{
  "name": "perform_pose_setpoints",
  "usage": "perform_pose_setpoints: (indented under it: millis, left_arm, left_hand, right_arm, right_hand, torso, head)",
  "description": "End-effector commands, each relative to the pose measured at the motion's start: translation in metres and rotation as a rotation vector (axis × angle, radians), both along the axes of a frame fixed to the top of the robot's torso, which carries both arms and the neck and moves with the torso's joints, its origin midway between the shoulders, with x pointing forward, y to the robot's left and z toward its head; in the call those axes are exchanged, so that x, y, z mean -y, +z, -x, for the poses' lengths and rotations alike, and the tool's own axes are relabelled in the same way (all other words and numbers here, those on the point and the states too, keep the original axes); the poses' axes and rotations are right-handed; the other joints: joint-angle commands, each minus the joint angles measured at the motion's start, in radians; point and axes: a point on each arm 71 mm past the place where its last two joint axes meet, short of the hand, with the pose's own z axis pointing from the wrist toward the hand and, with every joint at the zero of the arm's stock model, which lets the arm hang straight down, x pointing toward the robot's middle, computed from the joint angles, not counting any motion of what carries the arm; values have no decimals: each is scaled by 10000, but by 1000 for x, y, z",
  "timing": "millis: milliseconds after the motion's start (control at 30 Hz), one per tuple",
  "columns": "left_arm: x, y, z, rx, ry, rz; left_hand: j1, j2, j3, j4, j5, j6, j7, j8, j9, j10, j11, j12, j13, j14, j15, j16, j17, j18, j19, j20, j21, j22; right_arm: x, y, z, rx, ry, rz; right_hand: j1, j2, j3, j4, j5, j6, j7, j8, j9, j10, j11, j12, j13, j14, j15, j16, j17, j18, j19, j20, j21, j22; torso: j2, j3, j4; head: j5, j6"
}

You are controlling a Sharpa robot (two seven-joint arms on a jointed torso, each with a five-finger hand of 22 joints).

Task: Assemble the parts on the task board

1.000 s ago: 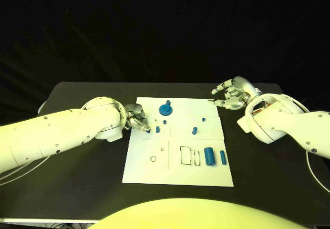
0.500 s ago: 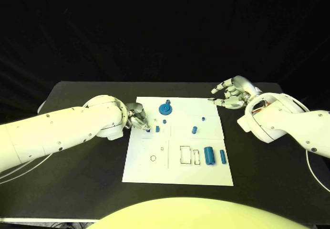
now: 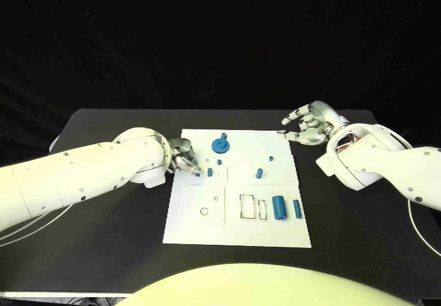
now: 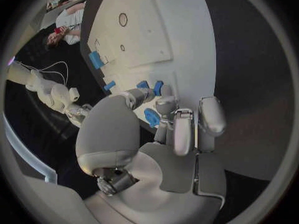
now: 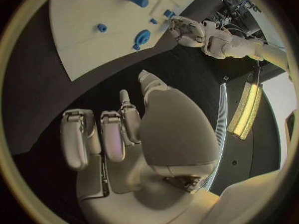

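I count the blue parts on the task board (image 3: 237, 223) from the head view: one round disc piece (image 3: 220, 146) near the far edge, a small peg (image 3: 272, 158) to its right, a short cylinder (image 3: 260, 172) mid-board, two little pieces (image 3: 210, 172) close to the left edge, then a thick cylinder (image 3: 279, 208) and a thin bar (image 3: 297, 208) side by side on the near right — with two more small pieces by the disc, nine that I can make out. The board lies in the middle of the black tabletop (image 3: 110, 255), with wide bare margins left, right and in front.

My left robot hand (image 3: 187, 161) sits at the board's left edge, fingers curled down just beside the two little pieces; in the left wrist view its fingertips (image 4: 163, 104) are right at a blue piece (image 4: 151, 117), but I cannot tell whether it is pinched. My right robot hand (image 3: 309, 125) hovers off the board's far right corner over the tabletop, fingers apart and loosely curved — holding nothing.
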Motion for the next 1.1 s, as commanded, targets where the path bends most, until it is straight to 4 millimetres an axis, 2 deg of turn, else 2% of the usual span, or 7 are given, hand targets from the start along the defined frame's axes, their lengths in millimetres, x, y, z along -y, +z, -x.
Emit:
perform_pose_setpoints:
  millis: [33, 100, 600, 900, 1000, 1067, 1100]
  left_arm:
    - [4, -3, 3, -282, 21, 219]
    - [3, -3, 2, -281, 64, 254]
    - [-2, -4, 0, -298, 258, 224]
    - [-8, -3, -1, -217, 516, 343]
    - [-8, 0, -2, -229, 648, 629]
    - [-8, 1, -2, -200, 727, 790]
    - [-8, 2, -3, -185, 758, 848]
  left_hand:
    - [-166, -7, 1169, -1312, -49, -26, -116, 46, -13, 86, -23, 27, 3, 793, -60, -23, 1494, -99, -77, -2, -75, -22]
    - [-308, -24, 749, -1092, -63, -26, -167, 42, -42, 79, -56, 6, -9, 787, -83, -31, 1474, -101, -69, -20, -108, -40]
    - [-636, -161, -1101, -7, -95, 151, -201, -125, -319, -55, -79, -72, -50, 761, -119, -72, 1378, -94, -58, -70, -233, -142]
    - [-666, -235, -1843, 565, -127, 124, -158, -199, -413, -196, -42, -225, -249, 724, -95, -131, 1237, -71, -116, -54, -322, -268]
    - [-647, -266, -2166, 929, -193, -8, -103, -180, -406, -465, 7, -569, -764, 672, -57, -219, 1036, -36, -227, -20, -435, -453]
    - [-584, -327, -2407, 1167, -361, -174, -42, -162, -390, -754, 62, -919, -1283, 643, -15, -273, 924, -15, -309, 21, -521, -581]
    - [-597, -314, -2530, 1235, -591, -242, -8, -151, -385, -854, 92, -1029, -1452, 631, 14, -296, 875, 1, -351, 39, -565, -650]
  right_arm:
    - [-1, 0, 1, 52, 144, 78]
    - [-1, 0, 1, 53, 143, 78]
    - [-1, 0, 1, 63, 124, 75]
    - [0, 1, 1, 73, 116, 74]
    - [0, 1, 1, 80, 110, 73]
    - [0, 1, 0, 86, 103, 71]
    - [0, 1, 0, 89, 101, 70]
  right_hand:
    - [-79, -8, 76, 2, 61, 53, -43, 51, 4, -9, -74, -16, 897, 844, -49, -47, 1728, 63, 700, -53, -34, 2153]
    - [-84, -8, 79, 3, 71, 50, -43, 52, 3, -22, -75, -34, 883, 840, -50, -56, 1711, 66, 695, -54, -48, 2145]
    - [-96, -11, 78, 6, 79, 46, -42, 51, 2, -34, -74, -50, 869, 839, -50, -59, 1707, 69, 690, -55, -62, 2138]
    - [-106, -14, 77, 8, 83, 42, -41, 50, 1, -54, -74, -76, 849, 834, -50, -71, 1685, 79, 673, -56, -105, 2115]
    - [-112, -15, 75, 10, 84, 39, -41, 49, 0, -62, -73, -86, 841, 830, -50, -81, 1666, 84, 664, -56, -127, 2104]
    - [-115, -16, 75, 11, 84, 37, -40, 48, -1, -69, -73, -96, 833, 823, -50, -94, 1641, 93, 649, -56, -165, 2084]
    - [-115, -16, 75, 11, 84, 37, -40, 48, -1, -69, -73, -96, 833, 823, -50, -94, 1641, 93, 649, -56, -165, 2084]
  torso:
    - [3, -4, 2]
    - [0, -3, 6]
    - [-1, -10, 5]
    - [-6, -19, 3]
    - [-6, -18, 2]
    - [-8, -20, 8]
    - [-7, -23, 9]
  head:
    - [-12, -10]
    - [-17, -14]
    - [-35, 1]
    - [-56, 31]
    - [-65, 50]
    - [-72, 59]
    - [-74, 62]
